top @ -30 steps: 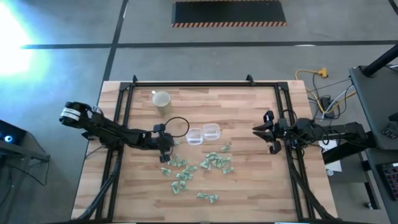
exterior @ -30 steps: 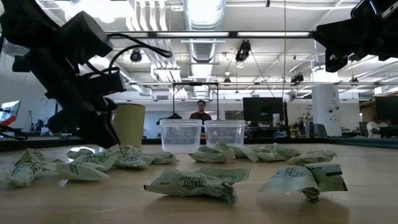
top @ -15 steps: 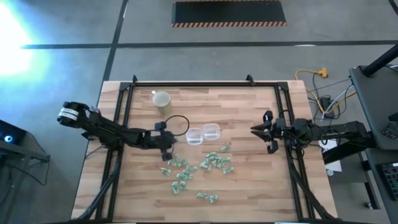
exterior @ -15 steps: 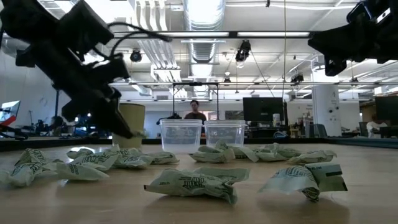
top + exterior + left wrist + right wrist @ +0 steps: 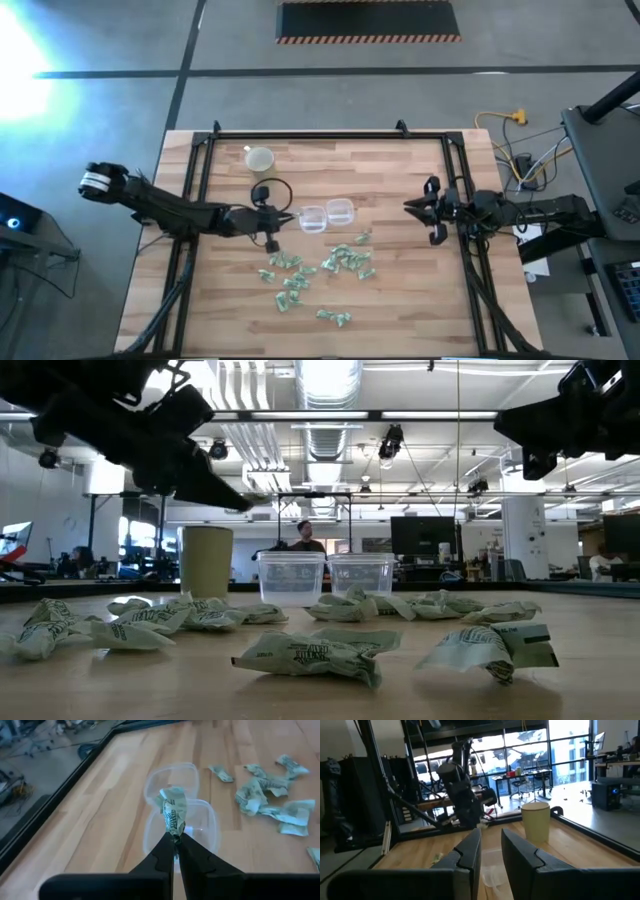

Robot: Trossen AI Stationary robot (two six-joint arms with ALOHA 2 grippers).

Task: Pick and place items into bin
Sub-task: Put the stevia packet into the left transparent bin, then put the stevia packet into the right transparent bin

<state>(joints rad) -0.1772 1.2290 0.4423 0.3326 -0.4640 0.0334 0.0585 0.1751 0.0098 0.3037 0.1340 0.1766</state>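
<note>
Items (image 5: 320,268), the small green-and-white wrapped pieces, lie scattered on the wooden table (image 5: 400,300) in front of your two clear bins (image 5: 327,214), which stand side by side and touching near the table's middle. One wrapped piece (image 5: 173,809) is off the table: your left gripper (image 5: 174,840) has its fingers pinched fully together on the piece's lower end, and in the left wrist view the piece hangs above the two bins, over about where they meet. In the high view that left gripper (image 5: 270,238) sits just left of the bins, with a black cable loop (image 5: 270,190) curling above it and the beige cup (image 5: 259,159) farther back, well clear of the bins.

Your right gripper (image 5: 430,213) waits over the right side of the table, its fingers a little apart and empty.

From the low view you can see only a bit of the held piece at the left gripper's fingertips; the left arm (image 5: 140,430) is only a dark shape high on the left. The bins' insides are hard to read through the clear plastic. A person (image 5: 305,540) stands in the room behind the table.

Compared with a second ago, your left gripper has lifted off the left edge of the pile, where it was down among the pieces, has closed, and now carries one piece. The right gripper has not moved.
</note>
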